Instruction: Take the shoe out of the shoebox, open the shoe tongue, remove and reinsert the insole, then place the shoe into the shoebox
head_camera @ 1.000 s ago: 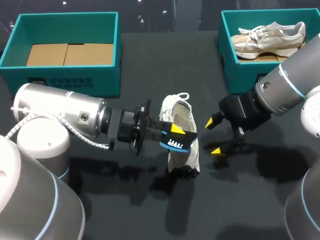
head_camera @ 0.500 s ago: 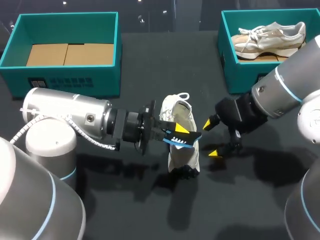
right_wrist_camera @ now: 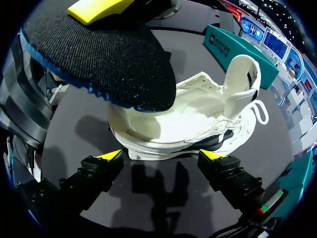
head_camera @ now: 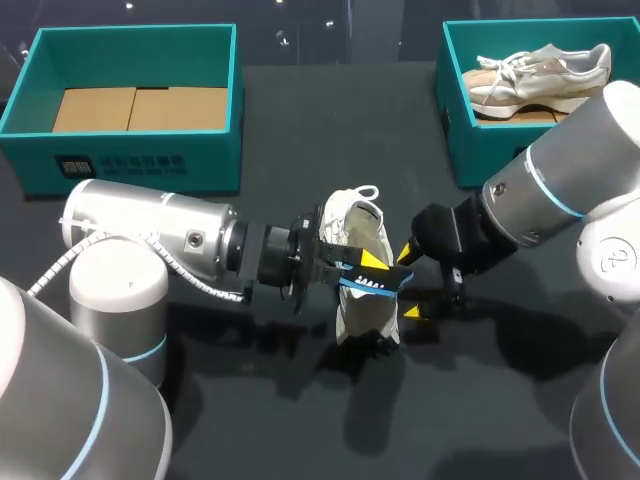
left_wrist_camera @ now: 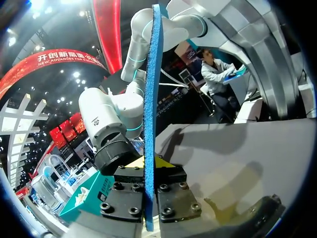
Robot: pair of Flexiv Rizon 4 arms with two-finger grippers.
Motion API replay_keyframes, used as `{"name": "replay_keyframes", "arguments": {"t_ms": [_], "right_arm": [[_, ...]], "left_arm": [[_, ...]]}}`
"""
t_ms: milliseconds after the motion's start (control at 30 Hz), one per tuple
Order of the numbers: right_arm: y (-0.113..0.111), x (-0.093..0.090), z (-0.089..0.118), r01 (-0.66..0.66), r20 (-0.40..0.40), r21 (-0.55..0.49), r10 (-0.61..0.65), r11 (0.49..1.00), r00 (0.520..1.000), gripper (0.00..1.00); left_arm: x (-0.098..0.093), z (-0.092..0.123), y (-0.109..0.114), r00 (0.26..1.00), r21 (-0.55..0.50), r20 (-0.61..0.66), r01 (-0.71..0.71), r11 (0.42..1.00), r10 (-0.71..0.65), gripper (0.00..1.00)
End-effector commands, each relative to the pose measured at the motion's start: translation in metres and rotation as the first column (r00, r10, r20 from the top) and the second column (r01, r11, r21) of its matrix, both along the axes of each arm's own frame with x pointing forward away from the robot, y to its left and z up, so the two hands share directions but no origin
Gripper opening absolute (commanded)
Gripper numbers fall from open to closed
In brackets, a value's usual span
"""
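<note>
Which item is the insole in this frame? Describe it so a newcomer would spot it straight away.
On the dark table, find the white shoe sitting mid-table. The left end effector pinches a thin flat insole over it: black fabric face and blue foam edge, unlike the pale shoe.

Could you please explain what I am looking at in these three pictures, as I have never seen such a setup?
This is a robot with two arms at a dark table. The head view looks down from above and behind it. The two round views come from a camera on each wrist. The left gripper is shut on a blue-edged insole, which its own wrist view shows edge-on. The right gripper is open, its yellow tips apart, close to a white shoe on the table. At the back stand two teal boxes: the left box holds cardboard, and the right box holds a second shoe.
</note>
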State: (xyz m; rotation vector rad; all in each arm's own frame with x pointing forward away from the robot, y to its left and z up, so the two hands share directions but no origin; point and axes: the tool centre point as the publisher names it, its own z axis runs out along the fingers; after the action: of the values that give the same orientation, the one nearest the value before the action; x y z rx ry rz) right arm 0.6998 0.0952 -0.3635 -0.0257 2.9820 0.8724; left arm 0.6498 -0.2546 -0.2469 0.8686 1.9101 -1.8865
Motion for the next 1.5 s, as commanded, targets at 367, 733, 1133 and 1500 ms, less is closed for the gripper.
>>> {"name": "replay_keyframes", "arguments": {"t_ms": [367,733,1133,1500], "right_arm": [[0.010,-0.001,0.004,0.042,-0.006,-0.077,-0.042,0.996,0.999,1.00],[0.011,0.000,0.003,0.042,-0.010,-0.084,-0.043,0.996,0.999,1.00],[0.011,0.000,0.003,0.042,-0.010,-0.084,-0.043,0.996,0.999,1.00],[0.011,0.000,0.003,0.042,-0.010,-0.084,-0.043,0.996,0.999,1.00]], "left_arm": [[0.001,-0.006,0.006,1.000,-0.006,-0.003,-0.028,1.000,0.028,0.00],[-0.001,-0.009,-0.008,0.999,-0.013,-0.033,-0.022,1.000,0.022,0.00],[0.000,-0.020,-0.012,0.995,-0.014,-0.076,-0.068,0.998,0.067,0.00],[0.004,-0.028,-0.007,0.990,-0.010,-0.100,-0.100,0.995,0.099,0.00]]}}
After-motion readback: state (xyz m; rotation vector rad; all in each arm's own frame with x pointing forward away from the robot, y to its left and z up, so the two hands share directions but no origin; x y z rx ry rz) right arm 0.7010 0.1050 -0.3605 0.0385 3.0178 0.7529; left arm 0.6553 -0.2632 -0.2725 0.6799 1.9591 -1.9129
